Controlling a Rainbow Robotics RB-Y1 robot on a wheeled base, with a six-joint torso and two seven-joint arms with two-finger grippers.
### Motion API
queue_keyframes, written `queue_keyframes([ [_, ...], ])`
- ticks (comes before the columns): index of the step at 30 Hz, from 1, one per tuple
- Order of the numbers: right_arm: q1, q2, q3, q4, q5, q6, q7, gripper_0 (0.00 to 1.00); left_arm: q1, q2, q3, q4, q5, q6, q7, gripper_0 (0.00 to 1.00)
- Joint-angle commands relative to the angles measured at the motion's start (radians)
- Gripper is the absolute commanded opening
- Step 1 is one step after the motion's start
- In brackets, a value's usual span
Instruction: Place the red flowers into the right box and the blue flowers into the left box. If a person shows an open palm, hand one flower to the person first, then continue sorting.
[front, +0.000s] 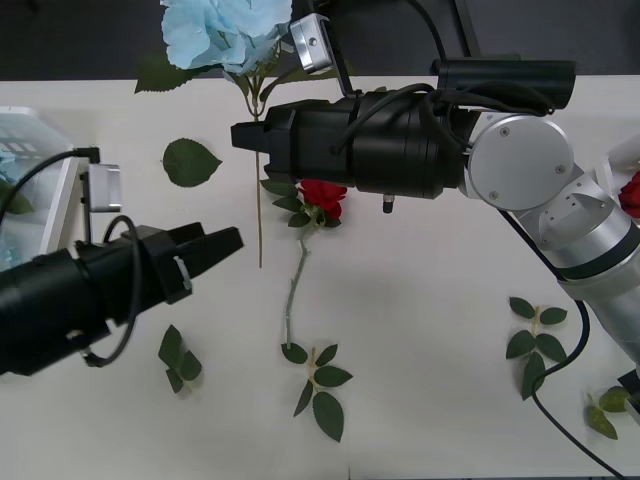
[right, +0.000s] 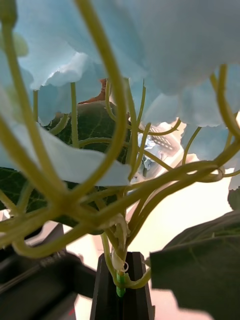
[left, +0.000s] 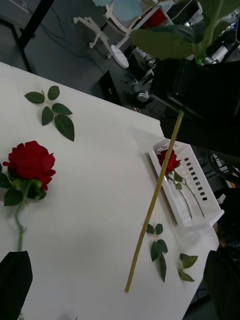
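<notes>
The left box (front: 45, 190) sits at the far left of the table (front: 430, 330), behind and outboard of the left gripper (front: 215, 248), and some pale blue shows inside its rim. The left gripper hovers well above the table with its black fingers parted and nothing between them; a loose leaf sprig (front: 178, 358) lies just below it. Ahead of its fingertips, the stem of the blue flower (front: 225, 32) hangs down toward the table. That flower is held by the right gripper (front: 258, 140), which reaches across from the right with its fingers clamped on the stem just under the head; the right wrist view shows the stem pinched between the two black fingers (right: 105, 292), with the petals and a large leaf (right: 197, 265) crowding above. Just below the right gripper, a red flower (front: 322, 197) lies on the table, its stem running toward the robot. Far to the right, the right box (left: 187, 192) already holds one red flower (left: 169, 161). Risks: the grip sits high on a thin stem, so the long free end may swing during transfer to the left box and could strike the left gripper, which appears to stand near the likely path. The heavy head may also twist the stem in the fingers and slip. A low carry could drag the stem tip across the red flower and shift it. Judged precaution: lift clear, move slowly.
</notes>
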Motion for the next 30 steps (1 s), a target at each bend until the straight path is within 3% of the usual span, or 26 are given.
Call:
queue_keyframes([
  [1, -0.044, 0.023, 0.006, -0.044, -0.015, -0.012, -0.016, 0.00, -0.074, -0.077, -0.066, 0.029, -0.079, -0.033, -0.026, 1.00],
  [5, -0.044, 0.023, 0.006, -0.044, -0.015, -0.012, -0.020, 0.00, -0.162, -0.097, -0.110, 0.072, -0.138, -0.030, -0.018, 0.99],
  [7, -0.044, 0.023, 0.006, -0.046, -0.015, -0.012, -0.020, 0.00, -0.204, -0.102, -0.135, 0.098, -0.126, -0.031, -0.017, 0.73],
  [9, -0.044, 0.023, 0.006, -0.044, -0.015, -0.012, -0.022, 0.00, -0.237, -0.106, -0.144, 0.121, -0.125, -0.042, -0.014, 0.14],
  [10, -0.044, 0.023, 0.006, -0.044, -0.015, -0.012, -0.023, 0.00, -0.243, -0.108, -0.144, 0.127, -0.118, -0.042, -0.011, 0.00],
  [30, -0.044, 0.023, 0.008, -0.044, -0.016, -0.014, -0.031, 0.00, -0.246, -0.053, -0.140, 0.133, -0.077, -0.073, -0.005, 0.00],
])
